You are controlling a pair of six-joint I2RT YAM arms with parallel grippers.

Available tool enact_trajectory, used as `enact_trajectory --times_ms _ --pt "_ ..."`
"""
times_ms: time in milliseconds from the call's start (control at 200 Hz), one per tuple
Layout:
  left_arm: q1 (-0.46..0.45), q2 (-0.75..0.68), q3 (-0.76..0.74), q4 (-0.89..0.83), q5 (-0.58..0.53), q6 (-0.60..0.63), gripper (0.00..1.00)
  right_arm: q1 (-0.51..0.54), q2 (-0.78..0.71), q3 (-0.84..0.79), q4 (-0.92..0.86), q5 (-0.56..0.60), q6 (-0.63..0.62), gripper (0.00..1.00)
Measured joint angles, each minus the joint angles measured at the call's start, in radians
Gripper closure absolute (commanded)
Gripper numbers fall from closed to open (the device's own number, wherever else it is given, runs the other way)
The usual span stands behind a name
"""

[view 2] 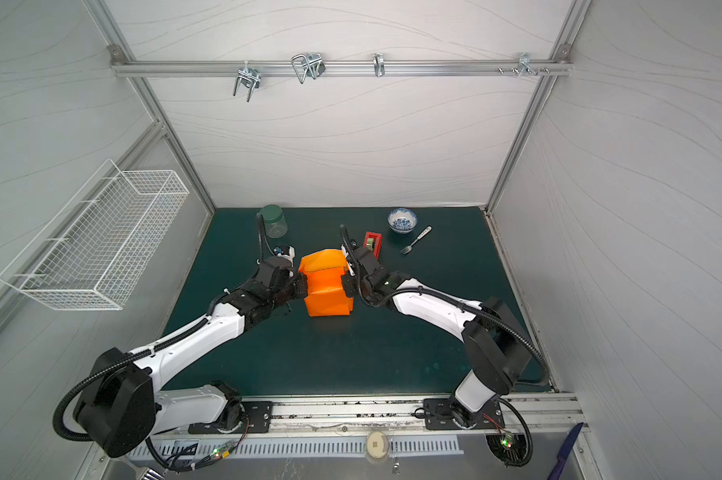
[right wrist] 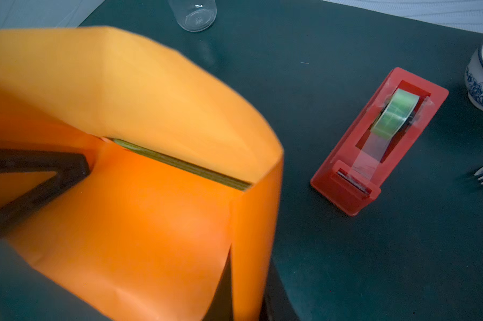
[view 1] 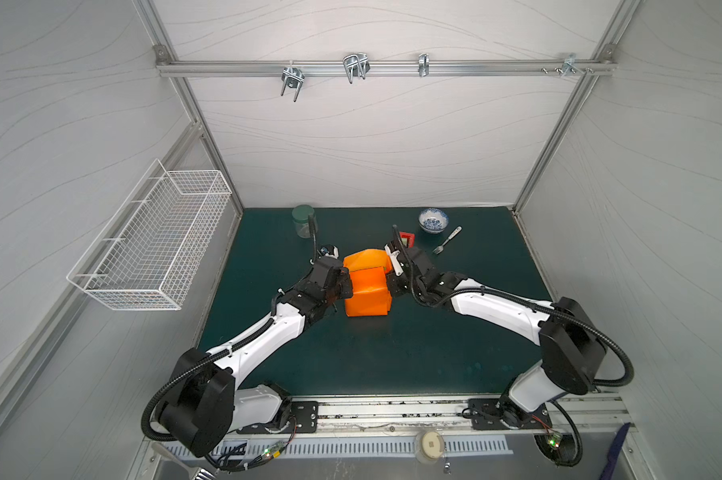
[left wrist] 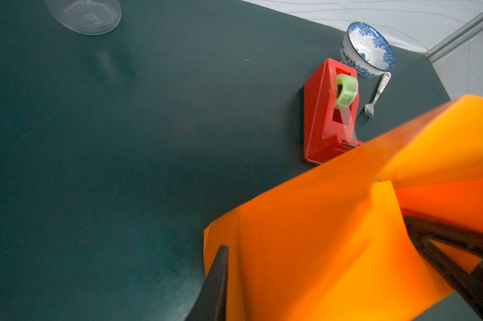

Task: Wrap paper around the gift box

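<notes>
The orange paper (view 1: pixel 367 286) is folded around the gift box at the middle of the green mat (view 1: pixel 392 353) in both top views, its far end (view 2: pixel 324 259) standing up loose. Only an olive edge of the gift box (right wrist: pixel 179 164) shows, inside that open end. My left gripper (view 1: pixel 348 286) is against the parcel's left side. One finger (left wrist: pixel 218 278) lies beside a paper fold, and the other finger lies across the paper. My right gripper (right wrist: pixel 248 289) is at the parcel's right side (view 2: pixel 345 284), shut with a side flap pinched between its fingers.
A red tape dispenser (view 1: pixel 406 237) stands just behind the right gripper. A blue-patterned bowl (view 1: pixel 433 219) and a fork (view 1: pixel 446 240) lie further back right. A green-lidded jar (view 1: pixel 303 220) is at the back left. A wire basket (view 1: pixel 151 245) hangs on the left wall.
</notes>
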Motion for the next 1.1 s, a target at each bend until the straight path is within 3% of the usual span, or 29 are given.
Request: enact_trajectory --times_ms 150,425,645,810,1101 --pt "0.0 -0.002 0.01 -0.017 -0.018 0.002 0.76 0.0 0.0 0.0 0.0 0.001 0.0 0.91" --pt "-0.002 0.017 0.032 -0.025 -0.031 0.01 0.98 0.003 0.003 0.003 0.002 0.005 -0.002 0.91" --pt "-0.006 0.031 0.032 -0.018 -0.036 0.014 1.0 0.003 0.011 0.026 -0.017 0.007 -0.009 0.72" --pt "-0.006 0.037 0.032 -0.013 -0.039 0.023 1.0 0.003 0.011 0.055 -0.047 0.005 -0.007 0.67" --pt "-0.006 0.037 0.032 -0.012 -0.039 0.027 1.0 -0.007 0.019 0.068 -0.055 0.022 -0.012 0.88"
